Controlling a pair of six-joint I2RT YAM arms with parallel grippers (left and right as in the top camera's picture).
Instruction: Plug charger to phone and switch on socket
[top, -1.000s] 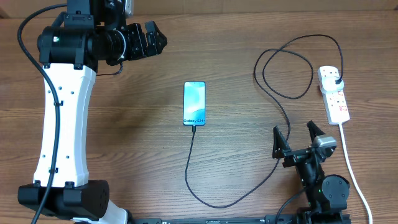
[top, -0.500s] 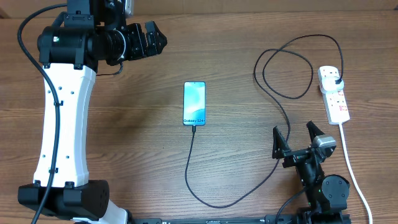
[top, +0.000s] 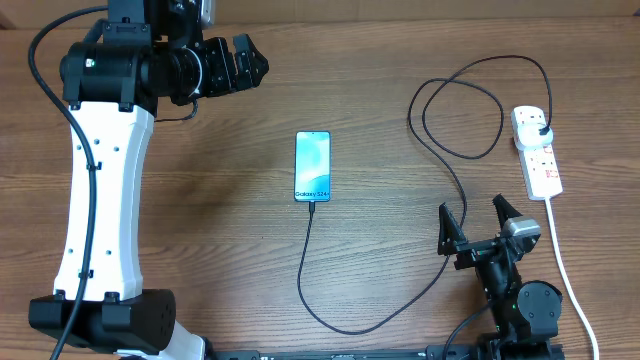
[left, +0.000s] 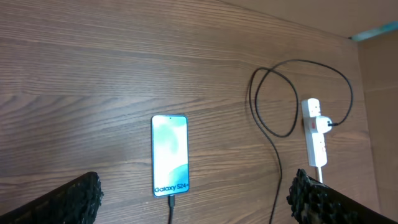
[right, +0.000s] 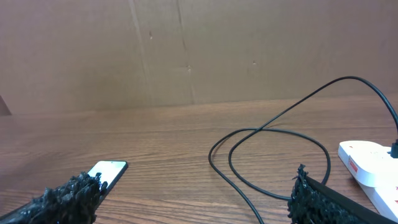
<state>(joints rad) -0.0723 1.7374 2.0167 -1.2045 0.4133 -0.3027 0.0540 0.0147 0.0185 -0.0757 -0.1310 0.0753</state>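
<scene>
The phone lies flat mid-table, its light blue screen reading "Galaxy S24"; it also shows in the left wrist view and the right wrist view. The black charger cable has its tip in the phone's near end, curves right and loops up to its plug in the white socket strip. The same cable and socket strip show from the left wrist. My left gripper hangs open at the far left, away from everything. My right gripper stands open near the front right, beside the cable.
The strip's white cord runs down the right side toward the table's front edge. A brown cardboard wall backs the table. The left arm's white body stands along the left side.
</scene>
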